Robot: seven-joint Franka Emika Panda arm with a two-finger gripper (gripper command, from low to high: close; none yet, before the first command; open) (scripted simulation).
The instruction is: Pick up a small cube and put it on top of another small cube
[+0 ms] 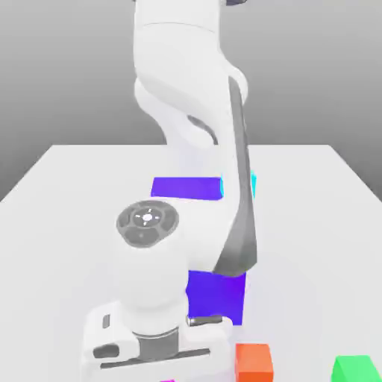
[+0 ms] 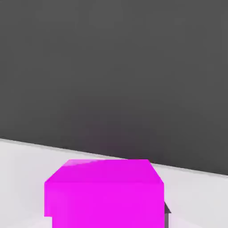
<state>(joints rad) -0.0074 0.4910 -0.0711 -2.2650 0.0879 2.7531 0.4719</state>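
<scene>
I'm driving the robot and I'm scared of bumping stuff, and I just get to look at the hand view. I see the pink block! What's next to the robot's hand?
Observer: In the exterior view, an orange-red cube sits just to that view's right of the robot's hand.
Operator: Ooh! Is there another one past it?
Observer: Yes, a green cube, farther to the exterior view's right.
Operator: And is anything hiding behind the arm?
Observer: Something cyan peeks out from behind the arm; I can't tell its whole shape.
</scene>
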